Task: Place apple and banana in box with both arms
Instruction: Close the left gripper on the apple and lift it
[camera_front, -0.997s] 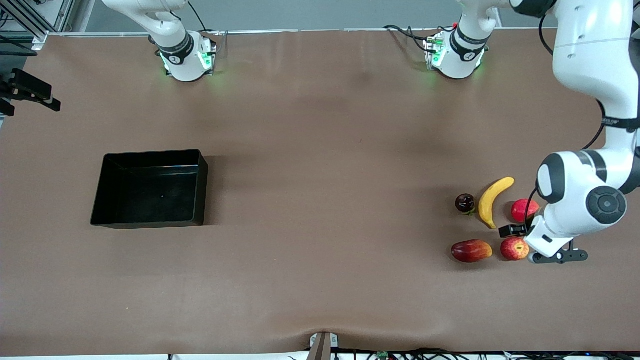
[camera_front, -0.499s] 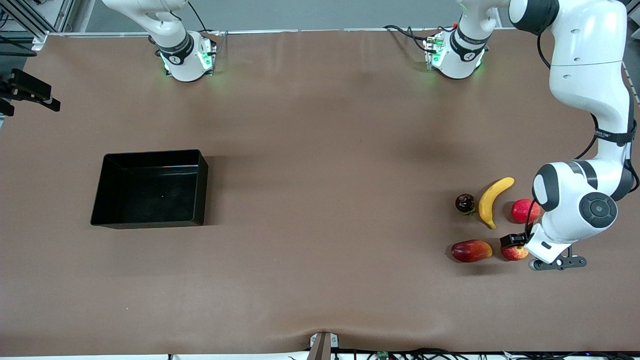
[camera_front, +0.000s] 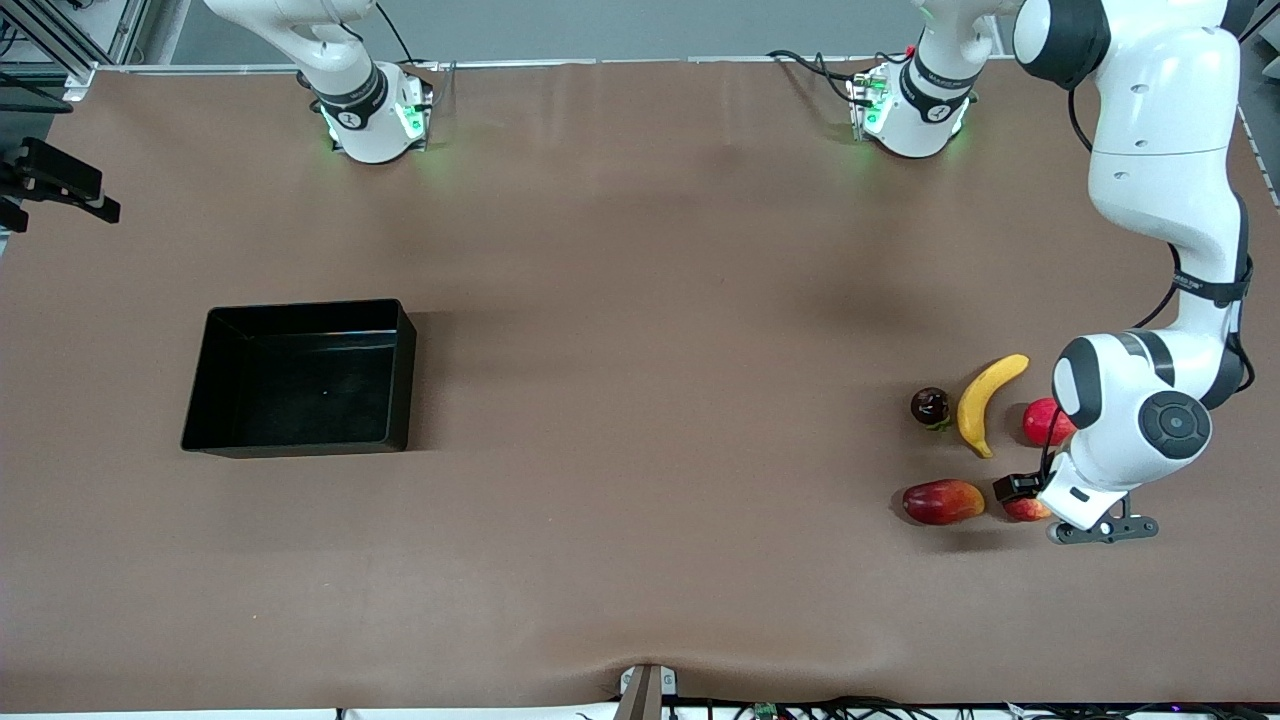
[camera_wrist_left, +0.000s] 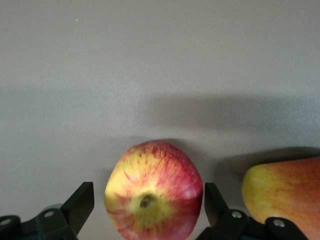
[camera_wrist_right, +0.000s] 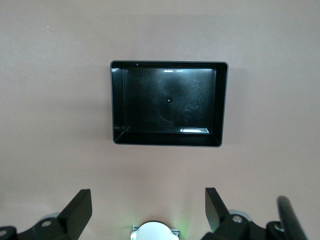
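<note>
Now my left pincer stands spread around the apple, fingers not touching it, on the tabletop beside the banana. Next, squeeze and lift. My right pincer waits spread, high over the empty box.

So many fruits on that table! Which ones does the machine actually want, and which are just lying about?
Wanted:
- apple, between the left gripper's open fingers
- box

Lying about:
- banana
- dark round fruit
- plain red fruit
- long red-orange fruit
</note>
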